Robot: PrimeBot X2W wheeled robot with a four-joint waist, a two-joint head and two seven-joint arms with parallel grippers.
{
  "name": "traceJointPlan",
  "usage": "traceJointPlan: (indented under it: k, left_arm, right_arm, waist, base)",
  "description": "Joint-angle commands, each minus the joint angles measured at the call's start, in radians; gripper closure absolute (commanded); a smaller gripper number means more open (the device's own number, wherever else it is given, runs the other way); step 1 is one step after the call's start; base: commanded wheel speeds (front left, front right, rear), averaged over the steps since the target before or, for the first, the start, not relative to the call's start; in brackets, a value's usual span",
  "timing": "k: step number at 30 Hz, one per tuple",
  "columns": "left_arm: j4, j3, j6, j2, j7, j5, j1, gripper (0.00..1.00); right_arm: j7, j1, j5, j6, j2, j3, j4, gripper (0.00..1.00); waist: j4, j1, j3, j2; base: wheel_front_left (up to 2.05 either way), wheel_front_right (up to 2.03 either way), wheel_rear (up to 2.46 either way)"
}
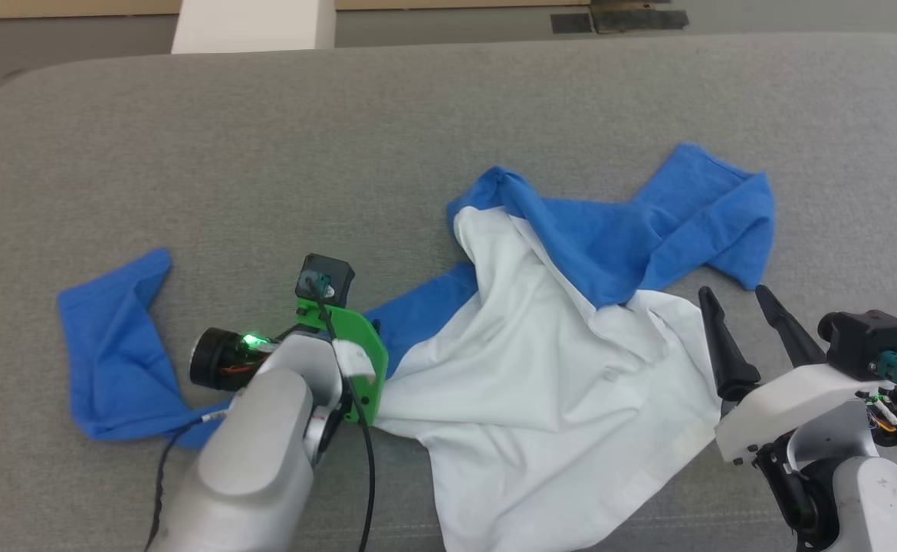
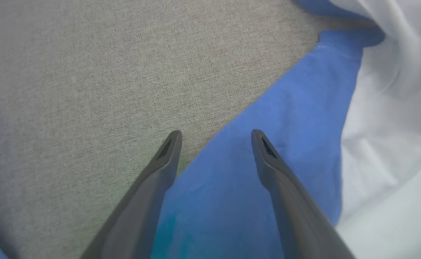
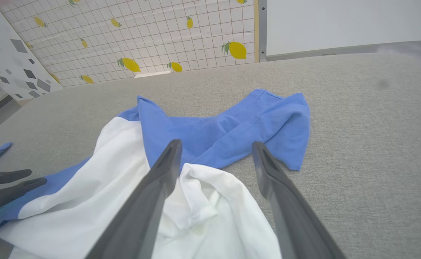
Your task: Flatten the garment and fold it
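The shirt point(image 1: 540, 383) lies crumpled on the grey tabletop point(image 1: 264, 138), stretched from side to side. My left fingers point(image 2: 167, 154) are apart, just above its blue sleeve point(image 2: 297, 108). My right fingers point(image 3: 167, 162) are apart too, by the white edge. I think my left arm is nearer for a grab.

1 shirt point(image 1: 556, 383), 1 grey pad point(image 1: 264, 153), 1 lemon-print panel point(image 3: 142, 36). 2 grippers, left gripper point(image 2: 216, 132) & right gripper point(image 1: 733, 290), 2 fingers point(image 3: 149, 201) ea.
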Motion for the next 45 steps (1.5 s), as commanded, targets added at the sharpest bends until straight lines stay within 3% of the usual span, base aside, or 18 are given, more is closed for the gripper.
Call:
traceJointPlan:
  k: [1,3,4,5,6,7,8,14,17,21,22,23,26,33,45]
  left_arm:
    - [0.022,-0.006,-0.008,0.014,0.042,0.005,-0.024,0.00]
    - [0.059,-0.013,-0.026,0.017,0.141,-0.009,-0.036,0.00]
    - [0.075,-0.015,-0.039,0.016,0.200,-0.022,-0.038,0.53]
    - [0.083,-0.012,-0.044,0.016,0.243,-0.035,-0.038,0.68]
    - [0.079,-0.007,-0.043,0.017,0.273,-0.045,-0.039,1.00]
    - [0.065,0.002,-0.037,0.020,0.272,-0.052,-0.039,1.00]
    - [-0.009,0.068,0.020,0.032,0.172,-0.080,-0.026,1.00]
    - [-0.167,0.277,0.159,0.049,-0.123,-0.168,0.056,1.00]
    - [-0.227,0.361,0.211,0.061,-0.224,-0.195,0.119,1.00]
    - [-0.247,0.409,0.241,0.059,-0.261,-0.220,0.192,1.00]
    - [-0.246,0.412,0.242,0.054,-0.259,-0.227,0.205,0.54]
    - [-0.247,0.410,0.236,0.047,-0.258,-0.236,0.218,0.00]
    - [-0.273,0.408,0.196,0.024,-0.302,-0.262,0.240,0.00]
    - [-0.344,0.394,0.116,-0.011,-0.533,-0.255,0.279,0.00]
    - [-0.480,0.395,0.055,-0.051,-0.572,-0.143,0.283,0.00]
  right_arm:
    - [0.004,0.002,0.010,-0.002,0.002,0.004,-0.009,0.00]
    - [0.003,-0.001,0.016,-0.002,0.002,0.009,-0.012,0.00]
    - [0.002,-0.002,0.018,-0.002,0.002,0.010,-0.013,0.00]
    - [0.002,-0.003,0.019,-0.002,0.002,0.009,-0.014,0.00]
    - [0.002,-0.002,0.020,-0.002,0.002,0.007,-0.015,0.00]
    - [0.002,-0.003,0.020,-0.002,0.002,0.005,-0.016,0.00]
    - [0.001,-0.004,0.022,-0.002,0.002,-0.002,-0.020,0.00]
    - [0.004,-0.015,0.016,-0.002,0.002,-0.029,-0.021,0.00]
    - [0.010,-0.024,0.005,-0.002,0.002,-0.049,-0.017,0.00]
    - [0.033,-0.032,-0.010,-0.002,0.002,-0.094,-0.004,0.00]
    - [0.043,-0.035,-0.013,-0.002,0.002,-0.106,0.003,0.00]
    - [0.055,-0.040,-0.016,-0.002,0.002,-0.117,0.011,0.00]
    - [0.070,-0.071,-0.026,-0.002,0.002,-0.146,0.027,0.00]
    - [0.086,-0.231,-0.093,-0.002,0.002,-0.198,0.108,0.00]
    - [0.394,-0.454,-0.306,-0.002,0.002,-0.294,0.434,0.00]
  waist:
    - [-0.023,0.0000,0.024,-0.0001]
    - [-0.031,0.0000,0.032,-0.0001]
    - [-0.033,0.0000,0.035,-0.0001]
    - [-0.034,0.0000,0.038,-0.0001]
    - [-0.034,0.0000,0.042,-0.0001]
    - [-0.034,0.0000,0.046,-0.0001]
    - [-0.028,0.0000,0.058,-0.0001]
    - [0.008,0.0000,0.071,-0.0001]
    - [0.033,0.0000,0.074,-0.0001]
    - [0.065,0.0000,0.076,-0.0001]
    - [0.073,0.0000,0.077,-0.0001]
    - [0.079,0.0000,0.077,-0.0001]
    - [0.095,0.0000,0.081,-0.0001]
    - [0.125,0.0000,0.100,-0.0001]
    - [0.178,0.0000,0.147,-0.0001]
  base:
    - [0.00,0.00,0.00]
    - [0.00,0.00,0.00]
    - [0.00,0.00,0.00]
    - [0.00,0.00,0.00]
    - [0.00,0.00,0.00]
    - [0.00,0.00,0.00]
    - [0.00,0.00,0.00]
    - [0.00,0.00,0.00]
    - [0.00,0.00,0.00]
    - [0.00,0.00,0.00]
    - [0.00,0.00,0.00]
    - [0.00,0.00,0.00]
    - [0.00,0.00,0.00]
    - [0.00,0.00,0.00]
    - [0.00,0.00,0.00]
